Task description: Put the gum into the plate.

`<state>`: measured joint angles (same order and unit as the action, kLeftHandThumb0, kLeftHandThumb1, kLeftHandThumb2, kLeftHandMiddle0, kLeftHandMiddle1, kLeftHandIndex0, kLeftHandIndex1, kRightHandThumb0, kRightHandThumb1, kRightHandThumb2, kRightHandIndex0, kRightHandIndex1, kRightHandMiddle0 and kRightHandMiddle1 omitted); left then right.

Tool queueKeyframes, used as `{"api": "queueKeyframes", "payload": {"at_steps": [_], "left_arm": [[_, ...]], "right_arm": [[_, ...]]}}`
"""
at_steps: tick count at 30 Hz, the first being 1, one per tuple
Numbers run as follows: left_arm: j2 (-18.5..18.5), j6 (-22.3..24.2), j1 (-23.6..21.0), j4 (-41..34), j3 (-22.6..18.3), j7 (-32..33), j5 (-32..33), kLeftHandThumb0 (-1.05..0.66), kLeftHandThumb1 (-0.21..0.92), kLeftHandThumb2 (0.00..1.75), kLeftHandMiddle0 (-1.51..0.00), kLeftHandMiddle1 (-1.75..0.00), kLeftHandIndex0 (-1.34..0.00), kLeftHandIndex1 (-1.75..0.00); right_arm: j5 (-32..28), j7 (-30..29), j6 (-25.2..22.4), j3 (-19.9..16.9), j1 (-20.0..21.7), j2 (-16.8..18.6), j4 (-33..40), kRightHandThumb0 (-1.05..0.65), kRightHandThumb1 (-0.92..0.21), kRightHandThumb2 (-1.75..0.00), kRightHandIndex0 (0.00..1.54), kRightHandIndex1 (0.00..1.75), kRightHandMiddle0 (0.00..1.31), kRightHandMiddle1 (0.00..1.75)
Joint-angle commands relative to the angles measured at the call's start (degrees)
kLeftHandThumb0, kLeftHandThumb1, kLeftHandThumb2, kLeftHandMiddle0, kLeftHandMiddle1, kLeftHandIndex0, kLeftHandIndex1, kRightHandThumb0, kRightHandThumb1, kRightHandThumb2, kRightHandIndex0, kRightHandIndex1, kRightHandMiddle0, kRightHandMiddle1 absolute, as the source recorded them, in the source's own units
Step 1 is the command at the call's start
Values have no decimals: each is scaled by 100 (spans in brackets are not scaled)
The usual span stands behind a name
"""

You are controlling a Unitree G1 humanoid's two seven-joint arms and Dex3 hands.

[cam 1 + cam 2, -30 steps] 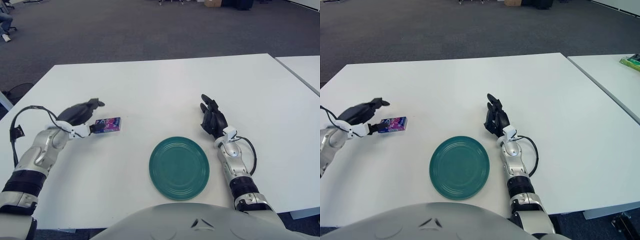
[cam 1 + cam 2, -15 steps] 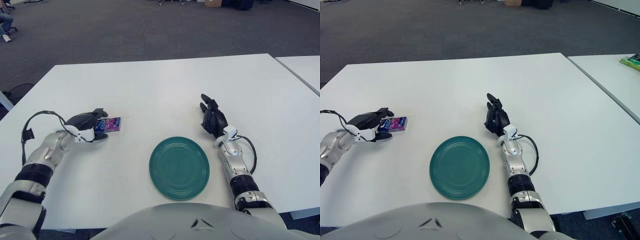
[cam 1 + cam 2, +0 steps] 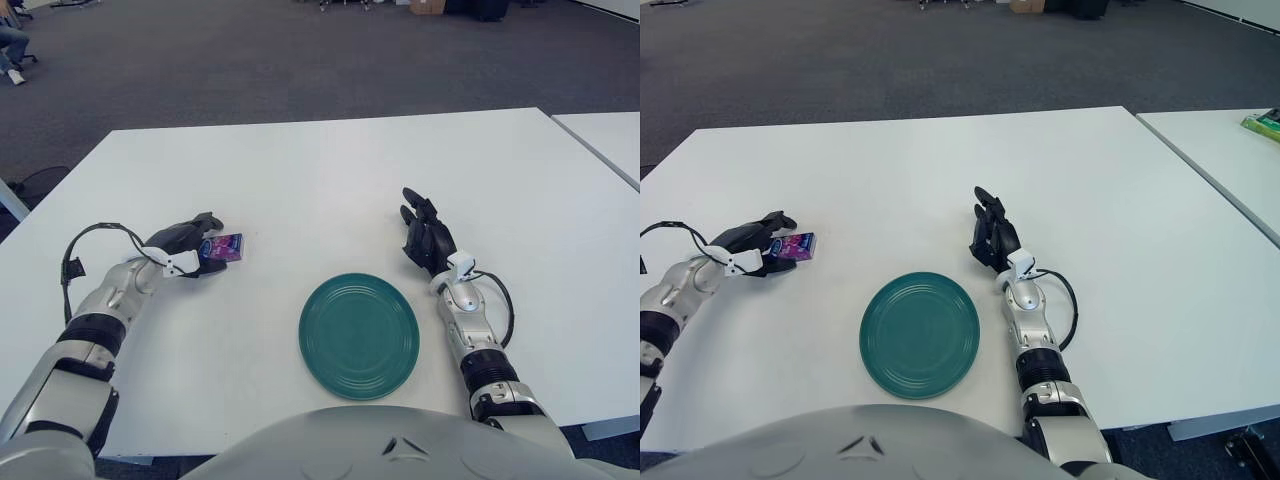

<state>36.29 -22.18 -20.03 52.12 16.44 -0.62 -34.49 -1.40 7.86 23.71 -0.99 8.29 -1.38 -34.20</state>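
A small purple gum pack (image 3: 224,246) lies on the white table (image 3: 330,180), to the left. My left hand (image 3: 192,247) rests on the table at the pack's left end, with fingers (image 3: 204,221) and thumb open on either side of that end, not yet gripping it. The pack's left part is hidden by the hand. An empty teal plate (image 3: 358,335) sits at the front centre, well right of the pack. My right hand (image 3: 424,238) lies idle on the table just right of the plate, fingers relaxed and holding nothing.
A second white table (image 3: 1230,150) stands close at the right, with a green item (image 3: 1262,122) on its far edge. Grey carpet lies beyond the table's far edge.
My left hand moved in closer to the gum pack and its open fingers and thumb are now on either side of the pack's left end. The pack, the plate and my right hand have not moved.
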Motion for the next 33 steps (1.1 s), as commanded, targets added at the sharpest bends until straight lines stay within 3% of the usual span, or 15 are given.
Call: {"api": "queueKeyframes", "payload": {"at_steps": [1,12,16,18,19,20,22,23,26,29,33], "left_arm": [[-187,45,-78,477,256,12,-149,-103,92,34,-14,0,0,-87],[-449,78,-514,1258,554,351,-160,-105,92,38,-12,0,0,-83],[-605,132,-686,1581,674,189,-145,-100,92,37,-25,-6,-1,-101],[-669,200,-773,1717,730,-67,-126,-91,92,33,-24,-53,-6,-125],[-684,214,-800,1762,750,-128,-118,-84,91,30,-20,-92,-9,-142],[-741,285,-814,1823,769,-258,-96,-79,90,27,-17,-117,-11,-153],[-873,409,-784,1932,792,-397,-57,-61,74,59,-24,-145,-29,-159],[-989,474,-718,2015,813,-398,-54,-55,64,78,-37,-156,-37,-165],[-1180,548,-605,2174,898,-313,-97,-18,29,125,-62,-158,-52,-171],[-1212,559,-589,2242,1020,-274,-198,-6,14,146,-74,-160,-59,-174],[-1173,502,-560,2267,1201,-226,-336,-2,5,158,-81,-161,-64,-174]], "right_arm": [[-58,-19,-292,-112,-388,-67,-454,-66,-92,-90,23,2,0,40],[-108,47,-283,-141,-401,-70,-466,-65,-92,-91,23,1,0,42],[-112,48,-280,-142,-415,-59,-458,-65,-92,-91,23,1,0,43],[-118,56,-274,-141,-421,-52,-458,-65,-92,-91,23,1,0,43],[-119,57,-271,-140,-423,-50,-459,-65,-92,-91,23,1,0,43],[-116,61,-261,-138,-424,-52,-462,-65,-92,-91,23,1,0,43],[-107,67,-237,-130,-430,-55,-467,-65,-92,-91,23,1,0,44],[-104,75,-213,-126,-436,-57,-469,-65,-92,-91,23,1,0,44],[-103,90,-156,-123,-455,-57,-473,-64,-92,-91,23,1,0,45],[-108,103,-119,-130,-471,-54,-477,-64,-92,-91,23,1,0,46],[-104,94,-80,-133,-490,-47,-482,-63,-92,-92,24,1,0,47]]}}
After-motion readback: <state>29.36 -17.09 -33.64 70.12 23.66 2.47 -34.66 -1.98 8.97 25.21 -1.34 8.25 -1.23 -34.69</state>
